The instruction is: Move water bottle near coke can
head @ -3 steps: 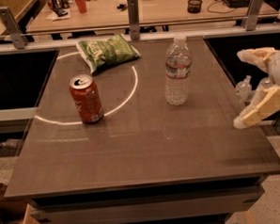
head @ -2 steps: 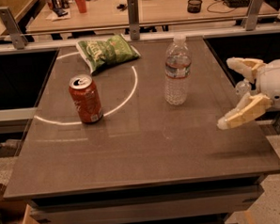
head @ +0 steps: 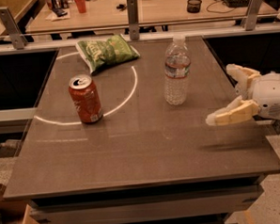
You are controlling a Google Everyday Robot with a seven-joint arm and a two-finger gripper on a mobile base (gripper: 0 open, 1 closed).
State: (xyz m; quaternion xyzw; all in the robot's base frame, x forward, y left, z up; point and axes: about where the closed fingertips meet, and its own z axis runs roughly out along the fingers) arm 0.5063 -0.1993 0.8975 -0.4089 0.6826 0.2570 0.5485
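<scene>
The gripper (head: pixel 220 94), cut off at right, hangs wide open and empty near the water bottle (head: pixel 176 72); the coke can (head: pixel 86 100) stands well apart.

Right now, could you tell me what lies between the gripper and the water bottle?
Nothing: the camera view shows only bare table between the water bottle and the gripper at the table's right edge, jaws open.
</scene>
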